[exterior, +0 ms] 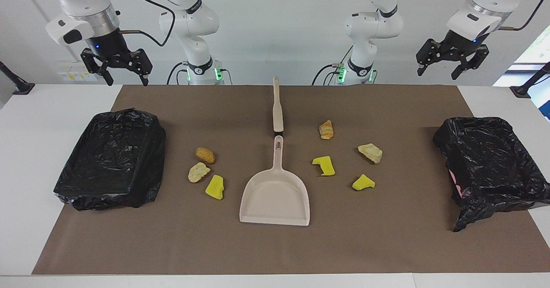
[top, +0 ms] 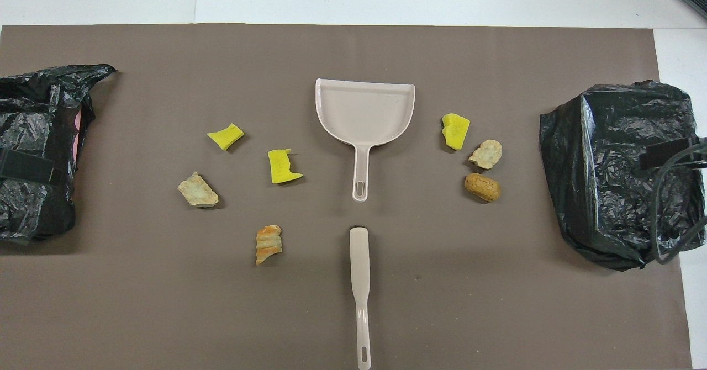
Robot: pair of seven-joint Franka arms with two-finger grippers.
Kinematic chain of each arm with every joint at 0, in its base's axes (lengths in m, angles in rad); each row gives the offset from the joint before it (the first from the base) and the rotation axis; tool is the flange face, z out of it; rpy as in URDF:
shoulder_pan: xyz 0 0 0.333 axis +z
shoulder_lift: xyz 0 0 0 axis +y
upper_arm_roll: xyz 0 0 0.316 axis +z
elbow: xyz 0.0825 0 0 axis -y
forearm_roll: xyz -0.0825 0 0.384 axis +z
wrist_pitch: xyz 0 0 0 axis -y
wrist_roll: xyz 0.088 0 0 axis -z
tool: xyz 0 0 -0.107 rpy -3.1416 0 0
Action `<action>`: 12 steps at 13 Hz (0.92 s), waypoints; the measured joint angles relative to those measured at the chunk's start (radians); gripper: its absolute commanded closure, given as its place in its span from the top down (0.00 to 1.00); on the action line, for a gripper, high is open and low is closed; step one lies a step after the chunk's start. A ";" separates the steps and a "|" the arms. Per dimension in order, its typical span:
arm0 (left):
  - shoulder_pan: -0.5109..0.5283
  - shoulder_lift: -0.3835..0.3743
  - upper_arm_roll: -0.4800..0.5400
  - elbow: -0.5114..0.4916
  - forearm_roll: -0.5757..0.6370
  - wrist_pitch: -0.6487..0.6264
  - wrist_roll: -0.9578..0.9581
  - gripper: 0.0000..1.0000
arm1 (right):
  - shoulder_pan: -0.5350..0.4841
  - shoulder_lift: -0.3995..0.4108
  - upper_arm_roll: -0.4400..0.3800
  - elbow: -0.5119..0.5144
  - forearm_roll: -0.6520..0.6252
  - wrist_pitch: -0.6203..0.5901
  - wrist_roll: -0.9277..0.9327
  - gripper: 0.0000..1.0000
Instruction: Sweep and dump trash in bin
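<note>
Open-fingered and empty, the left gripper (exterior: 450,66) and right gripper (exterior: 121,71) hover over the worktop's (exterior: 25,159) left and right sides, the slim beige plastic brush (exterior: 277,107) lying lengthwise midway between them, handle toward the robots, and seven yellow sponge and tan bread scraps (exterior: 323,166) strewn either side of the beige plastic dustpan (exterior: 275,202).

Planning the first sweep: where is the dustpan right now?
The dustpan lies flat at the middle of the brown mat, its handle pointing toward the robots at the brush, with trash scraps on both sides.

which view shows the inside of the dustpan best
The overhead view: it looks steeply down into the dustpan, so its bare floor, raised rim and handle all show. The facing view shows the same pan from a lower slant, foreshortened, though nothing covers it.
</note>
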 measured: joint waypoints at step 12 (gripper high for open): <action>-0.059 -0.038 -0.055 -0.077 -0.010 0.025 -0.068 1.00 | 0.000 0.000 0.000 0.000 0.000 0.000 0.000 1.00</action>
